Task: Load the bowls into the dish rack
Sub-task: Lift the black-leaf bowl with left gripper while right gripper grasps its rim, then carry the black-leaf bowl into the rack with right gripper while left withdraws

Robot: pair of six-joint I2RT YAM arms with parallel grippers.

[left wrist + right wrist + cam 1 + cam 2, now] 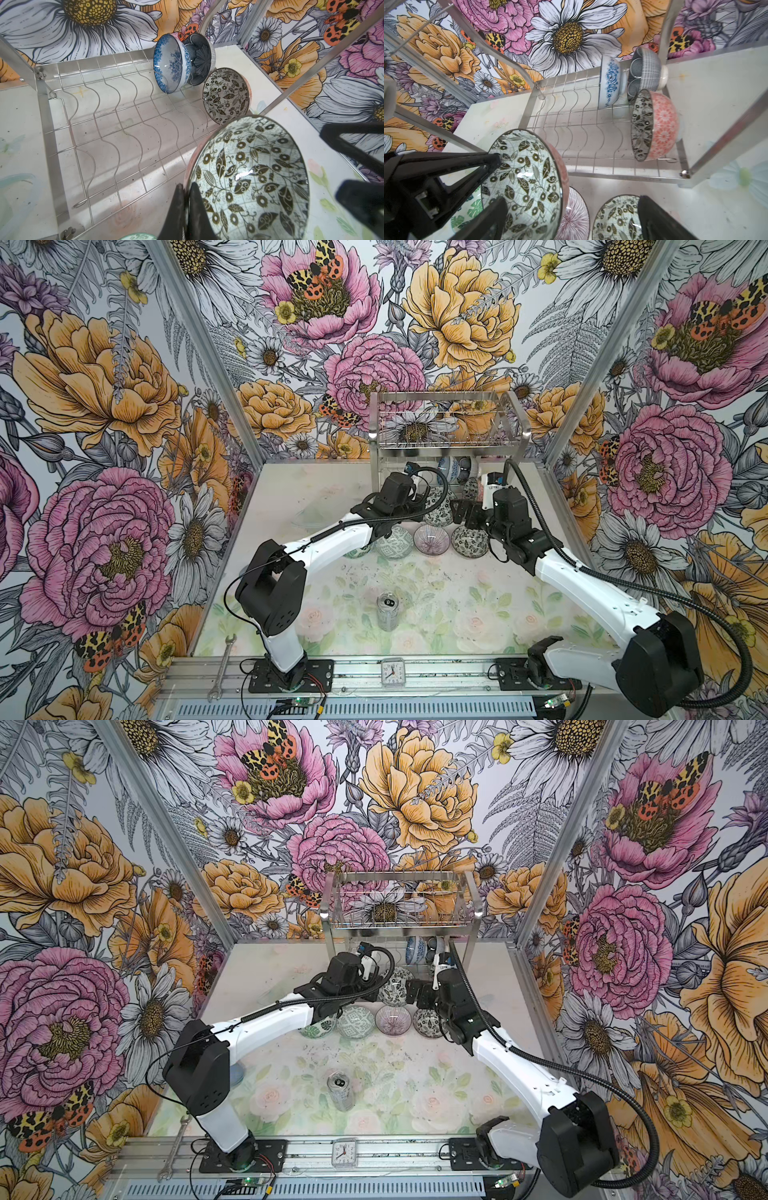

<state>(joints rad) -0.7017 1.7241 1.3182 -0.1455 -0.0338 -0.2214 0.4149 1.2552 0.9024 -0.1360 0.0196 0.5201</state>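
Item: bimanual station, bowls and dish rack (449, 425). Left gripper (187, 194): pinched tight on the rim of the held bowl (249, 176), black-and-white leaf pattern inside, pink outside, carried on edge just in front of the rack's lower tier. Right gripper (462, 511): fingers (660, 218) spread wide, holding nothing, close beside the held bowl; whether it touches cannot be told. Rack, lower tier, wavy slots toward the right end in both top views, three bowls on edge: blue floral bowl (172, 62), dark lined bowl (200, 60) just behind it, pink-sided leaf bowl (662, 126) nearer the front. Table, row in front of the rack, four bowls upright: green leaf bowl (318, 1029), partly under the left arm, green geometric bowl (355, 1022), purple lined bowl (392, 1020), table leaf-pattern bowl (428, 1023). Sundries: silver can (387, 611) mid-table, wrench (222, 668) and small clock (392, 672) at the front rail.
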